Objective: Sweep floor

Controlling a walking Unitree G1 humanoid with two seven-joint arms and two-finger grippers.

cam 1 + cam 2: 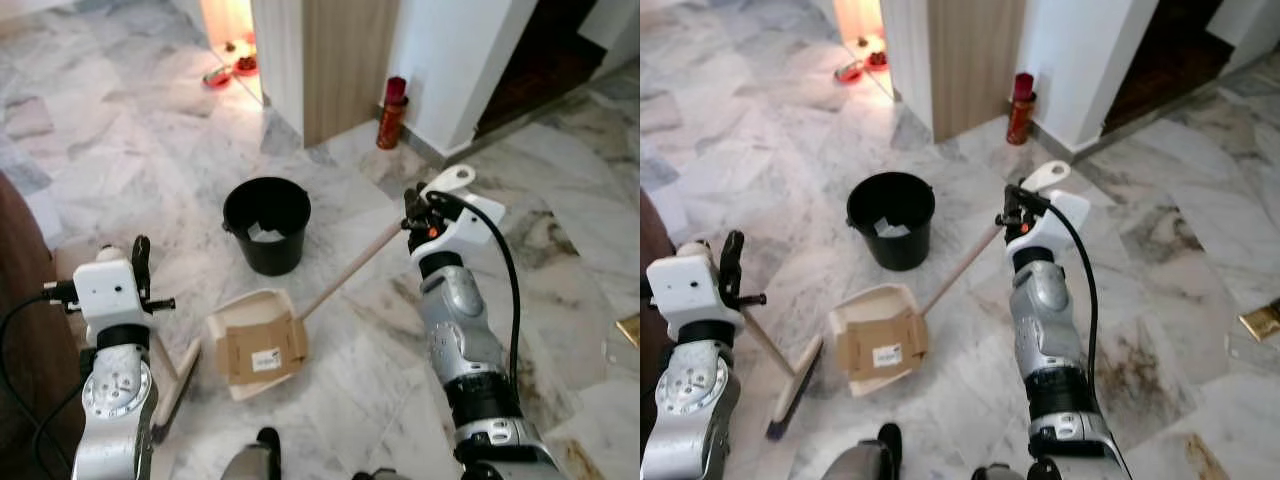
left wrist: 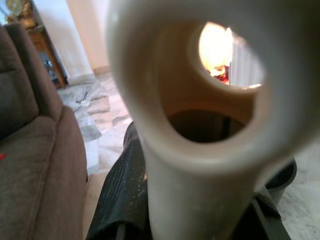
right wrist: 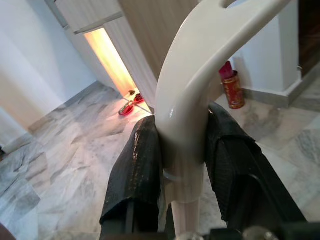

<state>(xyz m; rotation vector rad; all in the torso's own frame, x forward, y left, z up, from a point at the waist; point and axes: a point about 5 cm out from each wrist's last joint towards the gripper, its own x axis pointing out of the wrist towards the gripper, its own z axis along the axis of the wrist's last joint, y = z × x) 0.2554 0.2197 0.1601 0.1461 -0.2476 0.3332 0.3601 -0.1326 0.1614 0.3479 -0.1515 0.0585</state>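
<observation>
Dustpan [image 1: 256, 343] beside bucket [image 1: 266, 225], floor [image 1: 120, 150] beyond.

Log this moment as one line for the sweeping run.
left gripper: shut on broom handle | right gripper: shut on dustpan handle | dustpan: on floor, holds cardboard | bucket: beyond dustpan

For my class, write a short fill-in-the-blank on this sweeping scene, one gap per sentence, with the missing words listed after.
1. The right gripper is shut on the handle of the ____.
2. A flattened piece of ____ lies in the dustpan.
3. The bucket beyond the dustpan is ____ in colour.
4. The left gripper is shut on the handle of the ____, whose head rests on the floor.

Missing words: dustpan; cardboard; black; broom
</observation>
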